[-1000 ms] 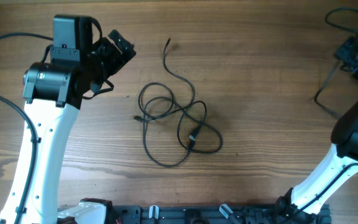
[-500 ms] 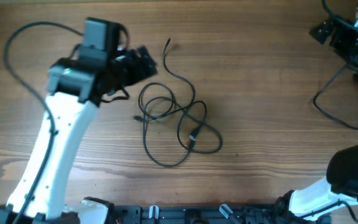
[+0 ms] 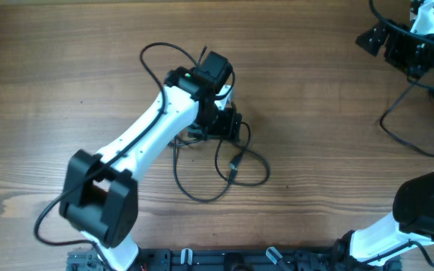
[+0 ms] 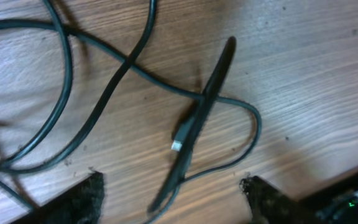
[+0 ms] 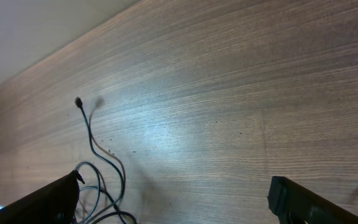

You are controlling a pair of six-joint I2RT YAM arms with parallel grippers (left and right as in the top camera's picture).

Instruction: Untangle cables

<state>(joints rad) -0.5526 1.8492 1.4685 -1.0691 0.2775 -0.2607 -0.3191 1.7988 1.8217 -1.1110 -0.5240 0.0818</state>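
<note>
Overhead looks straight down; close left wrist apparently shares its cables (image 4: 129, 62).

The cables (image 4: 207, 93) crossed the table (image 4: 316, 62) between my left fingers (image 4: 79, 199), crowding that gap; bare wood stretched beyond them; my right gripper (image 5: 174, 183) faced open wood, cables well aside

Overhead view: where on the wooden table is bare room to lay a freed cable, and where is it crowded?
Free: brown wooden table between the thin black cables and the right arm's thick black wire. Crowded: centre, left gripper over the tangle.
</note>
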